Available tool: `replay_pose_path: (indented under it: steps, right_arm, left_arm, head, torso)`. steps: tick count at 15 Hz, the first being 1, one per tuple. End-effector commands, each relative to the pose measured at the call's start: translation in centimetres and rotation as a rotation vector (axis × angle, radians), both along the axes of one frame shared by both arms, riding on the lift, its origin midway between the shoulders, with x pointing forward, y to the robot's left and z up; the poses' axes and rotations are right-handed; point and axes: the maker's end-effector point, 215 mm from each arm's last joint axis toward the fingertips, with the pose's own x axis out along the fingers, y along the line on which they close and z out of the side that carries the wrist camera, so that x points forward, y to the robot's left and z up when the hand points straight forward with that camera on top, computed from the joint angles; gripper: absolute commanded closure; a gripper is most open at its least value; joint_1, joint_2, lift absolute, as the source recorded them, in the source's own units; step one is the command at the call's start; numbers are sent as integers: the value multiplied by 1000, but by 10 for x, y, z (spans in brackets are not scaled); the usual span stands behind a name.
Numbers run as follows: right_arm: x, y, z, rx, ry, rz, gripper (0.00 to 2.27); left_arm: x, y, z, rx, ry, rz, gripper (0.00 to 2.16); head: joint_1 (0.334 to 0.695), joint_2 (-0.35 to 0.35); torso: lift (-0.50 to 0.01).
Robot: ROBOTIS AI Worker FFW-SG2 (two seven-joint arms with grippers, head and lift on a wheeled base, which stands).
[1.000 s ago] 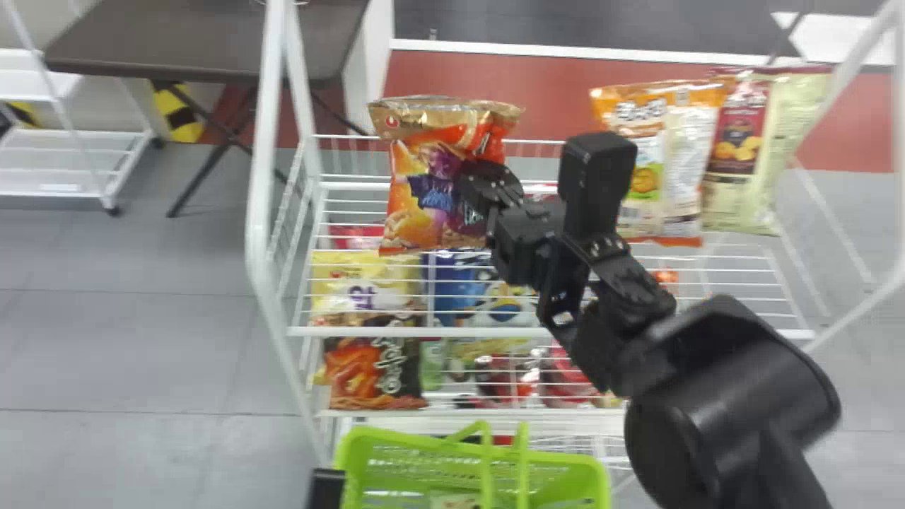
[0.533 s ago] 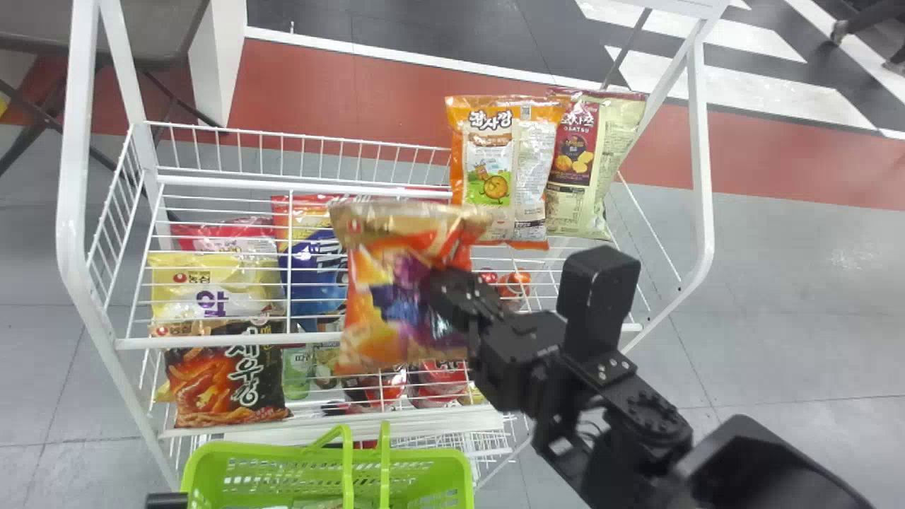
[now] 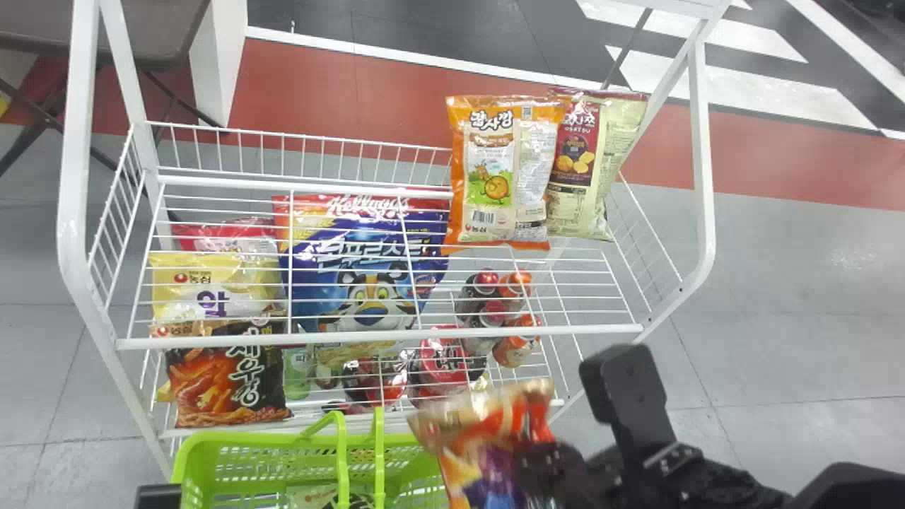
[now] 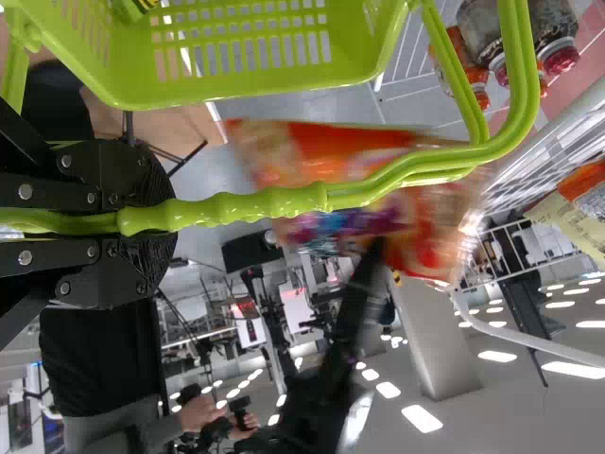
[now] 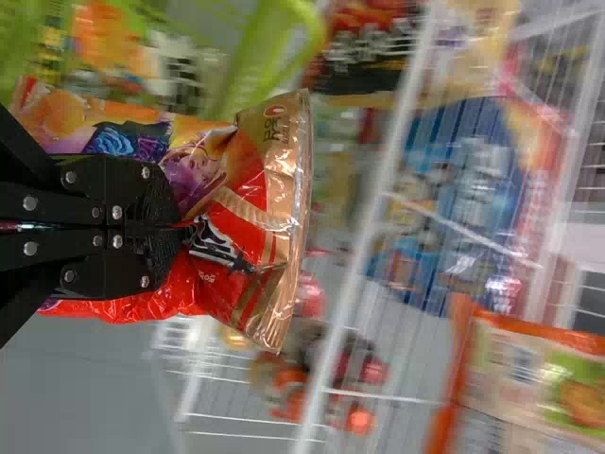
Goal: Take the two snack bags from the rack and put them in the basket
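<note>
- Right claw (image 3: 532,463) clamps crinkly, foil-topped bag (image 3: 459,431).
- Basket (image 3: 261,440) rim lies left of that claw.
- Wire rack (image 3: 382,336) stands beyond; open floor (image 3: 771,332) right.
- Left claw (image 3: 159,497) grips knobbly handle (image 4: 222,206).

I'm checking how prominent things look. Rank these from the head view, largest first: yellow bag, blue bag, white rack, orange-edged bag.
1. White rack
2. Blue bag
3. Orange-edged bag
4. Yellow bag

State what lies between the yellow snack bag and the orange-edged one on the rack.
A blue bag, seen through the rack's wires in the head view.
</note>
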Motion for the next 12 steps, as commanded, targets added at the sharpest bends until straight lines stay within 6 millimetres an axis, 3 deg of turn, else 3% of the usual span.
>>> replay_pose_path:
  steps: [1, 6, 7, 9, 10, 11, 12]
  right_arm:
    - [-15, 20, -7, 41, 58, 23, 2250]
    - [-35, 77, -68, 115, 213, 80, 2250]
    - [-32, 89, -78, 142, 223, 81, 2250]
    - [-2, 114, -85, 208, 116, 78, 2250]
    - [21, 132, -80, 274, 27, 86, 2148]
    - [47, 145, -69, 335, -80, 91, 1804]
    - [51, 146, -70, 345, -97, 88, 1285]
  left_arm:
    - [0, -2, 2, 0, -6, -4, 2121]
    - [-3, -4, 5, -8, -7, -8, 2121]
    - [-3, -4, 5, -10, -7, -10, 2121]
    - [-4, -3, 6, -11, -7, -12, 2121]
    - [-4, -4, 6, -13, -7, -12, 2121]
    - [-4, -5, 7, -18, -7, -14, 2121]
    - [-5, -5, 7, -19, -7, -16, 2121]
  head:
    - [695, -350]
    - [695, -350]
    - [695, -350]
    - [695, -350]
    - [695, -350]
    - [695, -350]
    - [695, -350]
  torso:
    - [-11]
    - [-11]
    - [-11]
    - [-11]
    - [-11]
    - [-11]
    - [-11]
